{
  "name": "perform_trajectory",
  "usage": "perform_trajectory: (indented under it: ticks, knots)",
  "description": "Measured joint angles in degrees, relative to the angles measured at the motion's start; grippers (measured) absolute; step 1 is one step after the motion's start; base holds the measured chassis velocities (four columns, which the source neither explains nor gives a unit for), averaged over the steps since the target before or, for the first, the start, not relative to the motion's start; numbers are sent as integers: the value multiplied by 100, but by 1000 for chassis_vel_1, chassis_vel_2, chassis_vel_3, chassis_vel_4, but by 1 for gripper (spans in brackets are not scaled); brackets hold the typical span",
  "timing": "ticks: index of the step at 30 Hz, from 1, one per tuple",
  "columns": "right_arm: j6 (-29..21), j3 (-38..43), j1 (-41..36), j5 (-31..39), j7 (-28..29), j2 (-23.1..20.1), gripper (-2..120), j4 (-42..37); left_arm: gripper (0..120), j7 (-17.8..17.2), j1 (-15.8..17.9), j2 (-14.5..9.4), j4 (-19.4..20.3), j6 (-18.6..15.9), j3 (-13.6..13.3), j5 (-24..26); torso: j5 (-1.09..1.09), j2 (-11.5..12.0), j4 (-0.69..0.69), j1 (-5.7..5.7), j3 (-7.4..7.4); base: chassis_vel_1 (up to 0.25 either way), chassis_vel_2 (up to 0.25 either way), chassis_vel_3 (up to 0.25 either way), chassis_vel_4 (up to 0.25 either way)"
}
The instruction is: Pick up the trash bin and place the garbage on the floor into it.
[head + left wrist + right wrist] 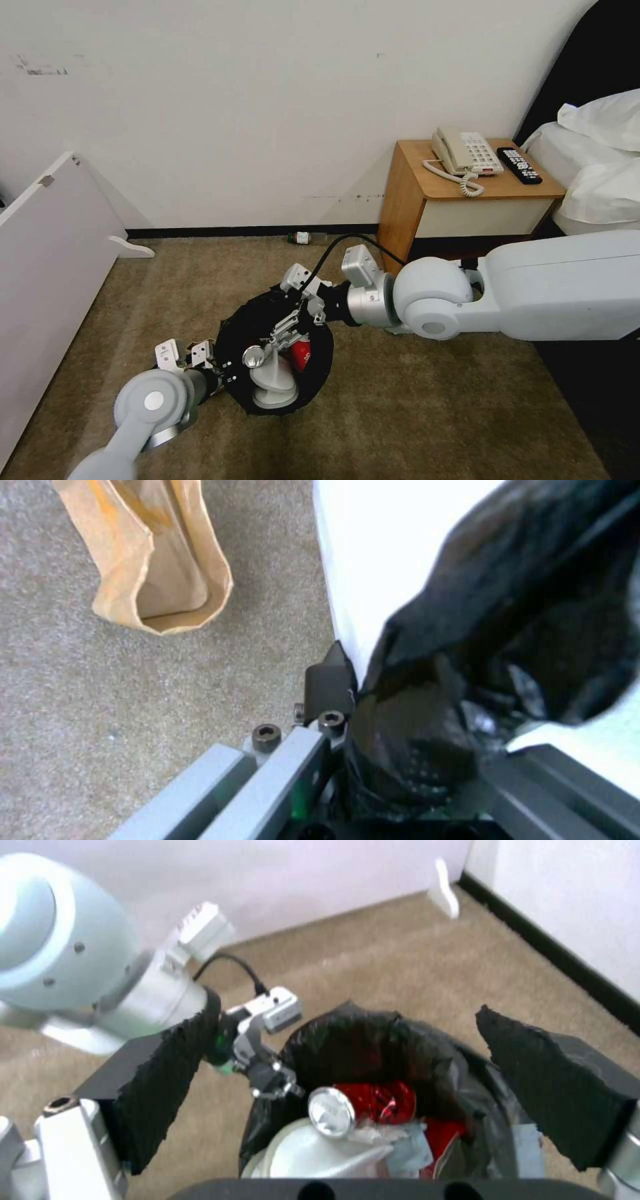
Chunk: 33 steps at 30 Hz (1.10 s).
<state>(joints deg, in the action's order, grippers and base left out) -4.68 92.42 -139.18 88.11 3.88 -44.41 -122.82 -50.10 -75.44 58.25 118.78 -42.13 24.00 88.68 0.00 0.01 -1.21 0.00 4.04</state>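
Both arms: glossy white shells w/ round ball-like joints, brushed silver wrist cylinders. Right arm (533, 287) is thick, w/ a circular grey cap on its elbow joint & a black cable looping from the wrist. Small white camera boxes sit on each wrist. Left arm (150, 407) has a grey disc joint w/ a white centre. Right gripper (373, 1075): wide black rough-textured pads, grey metal links, hex-socket screws. Left gripper (400, 720): grey bars, black fingertip, 2 dark socket bolts, green glow inside.

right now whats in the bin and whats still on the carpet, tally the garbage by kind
In the trash bin, held at its rim by the left gripper, right gripper open above:
red can: 1
white slippers: 2
red packet: 1
pale blue-grey wrapper: 1
On the carpet:
brown paper bag: 1
bottle: 1
Total: 7
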Motion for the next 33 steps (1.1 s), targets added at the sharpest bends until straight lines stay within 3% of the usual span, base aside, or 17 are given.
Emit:
perform_trajectory:
  ticks: [6,8,12,15,20,24,26,33]
  knots:
    - [49,134,61,133,-14,257,100,-144,0,-195,23,-64,141,0,41,166,0,0,-2,0,0,0,0,0,0]
    - [60,280,104,153,-52,615,100,-267,0,-262,-154,-181,341,0,253,205,1,0,0,0,0,0,0,0,0]
    - [60,333,101,94,-69,873,100,-326,0,-268,-277,-264,466,0,462,207,0,0,1,0,0,0,0,0,0]
    - [61,381,-6,-110,-71,1327,100,-440,0,-267,-436,-335,712,0,811,243,-1,0,-1,0,0,0,0,0,0]
    - [77,383,-89,-389,-89,1729,100,-521,0,-258,-571,-340,952,0,1046,241,-1,-2,-1,0,-1,0,0,0,0]
    - [99,387,-170,-659,-130,2027,100,-568,0,-235,-717,-302,1088,0,1197,196,-1,-1,-2,0,-1,0,0,0,0]
    - [140,453,-291,-1024,-195,2362,100,-625,0,-174,-932,-149,1237,-1,1424,8,0,-1,0,0,-1,0,0,0,0]
    - [190,417,-364,-1642,-265,2803,100,-750,0,-4,-1194,84,1428,-2,1789,-367,0,-2,0,0,-1,0,0,0,0]
